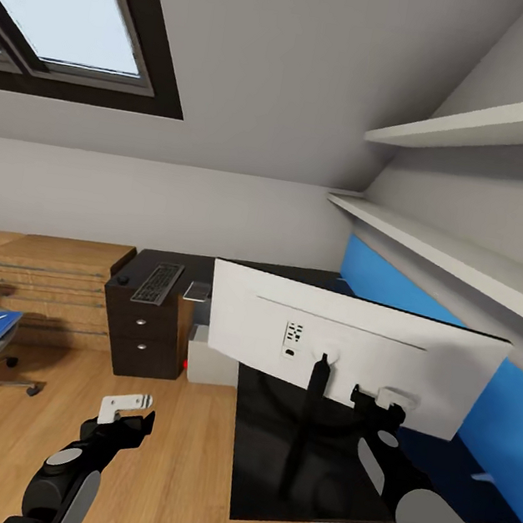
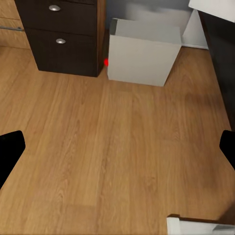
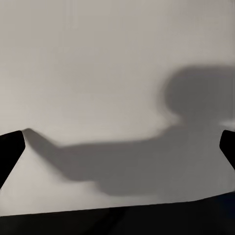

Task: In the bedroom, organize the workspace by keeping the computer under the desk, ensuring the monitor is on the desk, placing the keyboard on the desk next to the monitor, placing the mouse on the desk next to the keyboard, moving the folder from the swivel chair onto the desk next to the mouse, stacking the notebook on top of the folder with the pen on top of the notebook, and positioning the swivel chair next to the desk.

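Presently: right pincer [image 1: 377, 395] spread wide, close against monitor [image 1: 348, 351] back, above surface [image 1: 297, 461]. Left pincer [image 1: 130, 411] spread over floor [image 2: 117, 147]; computer [image 2: 143, 56] ahead of it.

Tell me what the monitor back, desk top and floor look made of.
Monitor back: matte pale grey, probably plastic, with port cutouts. Desk top: glossy black, likely laminate or glass, faintly reflecting the stand. Floor: light wood planks with visible grain and seams.

Black desk [image 1: 268, 431] w/ monitor [image 1: 349, 347], keyboard [image 1: 158, 282], mouse [image 1: 122, 280]; computer [image 1: 210, 361] on wood floor [image 1: 170, 467]
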Available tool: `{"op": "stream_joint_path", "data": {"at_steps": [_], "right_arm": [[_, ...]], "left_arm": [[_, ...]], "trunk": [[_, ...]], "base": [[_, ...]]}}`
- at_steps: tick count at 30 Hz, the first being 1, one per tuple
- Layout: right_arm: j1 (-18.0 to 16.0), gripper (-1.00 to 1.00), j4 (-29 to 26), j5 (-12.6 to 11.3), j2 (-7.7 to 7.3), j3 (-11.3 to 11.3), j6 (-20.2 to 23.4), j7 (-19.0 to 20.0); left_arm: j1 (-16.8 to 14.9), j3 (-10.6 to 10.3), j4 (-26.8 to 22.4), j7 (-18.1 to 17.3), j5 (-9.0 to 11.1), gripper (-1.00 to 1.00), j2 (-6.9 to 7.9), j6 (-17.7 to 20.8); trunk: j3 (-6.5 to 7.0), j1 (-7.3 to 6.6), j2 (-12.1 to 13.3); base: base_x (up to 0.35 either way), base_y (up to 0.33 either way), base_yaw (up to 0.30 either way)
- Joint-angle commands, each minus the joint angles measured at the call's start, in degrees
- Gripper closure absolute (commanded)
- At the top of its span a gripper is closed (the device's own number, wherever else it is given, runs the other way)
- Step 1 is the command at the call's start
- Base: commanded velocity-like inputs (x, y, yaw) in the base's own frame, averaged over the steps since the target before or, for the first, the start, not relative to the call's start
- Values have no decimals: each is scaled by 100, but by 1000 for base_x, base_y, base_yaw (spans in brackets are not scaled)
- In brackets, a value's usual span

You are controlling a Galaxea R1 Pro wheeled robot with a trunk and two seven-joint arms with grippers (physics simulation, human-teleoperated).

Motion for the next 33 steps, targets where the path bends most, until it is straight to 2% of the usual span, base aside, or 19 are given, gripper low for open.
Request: {"op": "stream_joint_path", "data": {"at_steps": [1,10,26,29,33], "right_arm": [[-7,-100,-1,-46,-6,50,-23,-27],[-7,-100,-3,-46,-9,50,-22,-34],[-7,-100,-12,-48,-37,49,-18,-35],[-7,-100,-17,-56,-133,43,-8,-34],[-7,-100,-27,-69,-271,39,11,-34]], "left_arm": [[-5,-2,-8,52,61,-100,0,23],[-5,6,-17,54,61,-100,0,26],[-5,11,-18,63,61,-100,0,27],[-5,78,-18,63,61,-100,0,33],[-5,374,-18,63,63,-100,0,34]], "trunk": [[-9,2,-8],[-9,2,-8],[-9,2,-8],[-9,2,-8],[-9,2,-8]], "base": [[64,0,0],[236,0,0],[135,0,0],[12,0,0],[3,0,0]]}}
